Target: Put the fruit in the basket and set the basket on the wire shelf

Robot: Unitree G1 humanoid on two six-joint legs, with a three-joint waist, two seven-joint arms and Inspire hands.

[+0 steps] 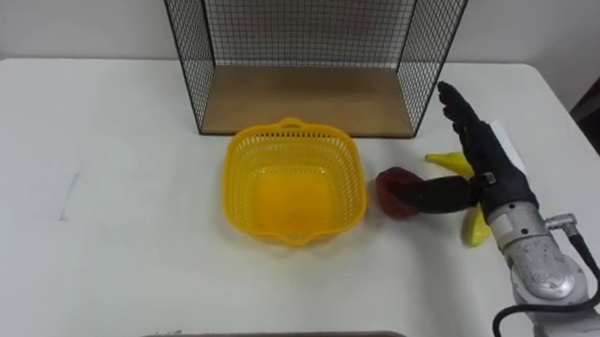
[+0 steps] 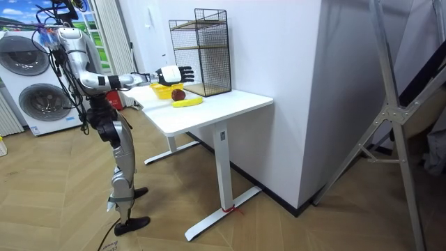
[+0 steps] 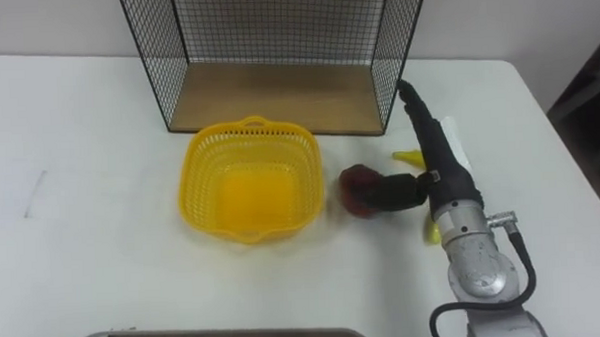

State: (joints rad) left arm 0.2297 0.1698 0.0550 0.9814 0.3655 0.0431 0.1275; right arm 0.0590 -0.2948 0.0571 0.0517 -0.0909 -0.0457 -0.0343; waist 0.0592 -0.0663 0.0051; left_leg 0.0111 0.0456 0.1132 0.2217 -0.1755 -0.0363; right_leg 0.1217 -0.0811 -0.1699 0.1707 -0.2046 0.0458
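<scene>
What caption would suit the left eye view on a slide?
Open right hand at a red apple, beside the empty yellow basket before the wire shelf; banana under the hand.

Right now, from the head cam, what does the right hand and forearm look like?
The right hand has black fingers and a black palm, with a small white tag on its back. Behind it comes a silver-grey, rounded wrist and forearm; a black cable loops alongside.

The white table (image 1: 99, 145) bears a wire shelf (image 1: 298, 99), yellow basket (image 1: 235, 181), red fruit (image 1: 390, 191) and banana (image 1: 474, 228).
</scene>
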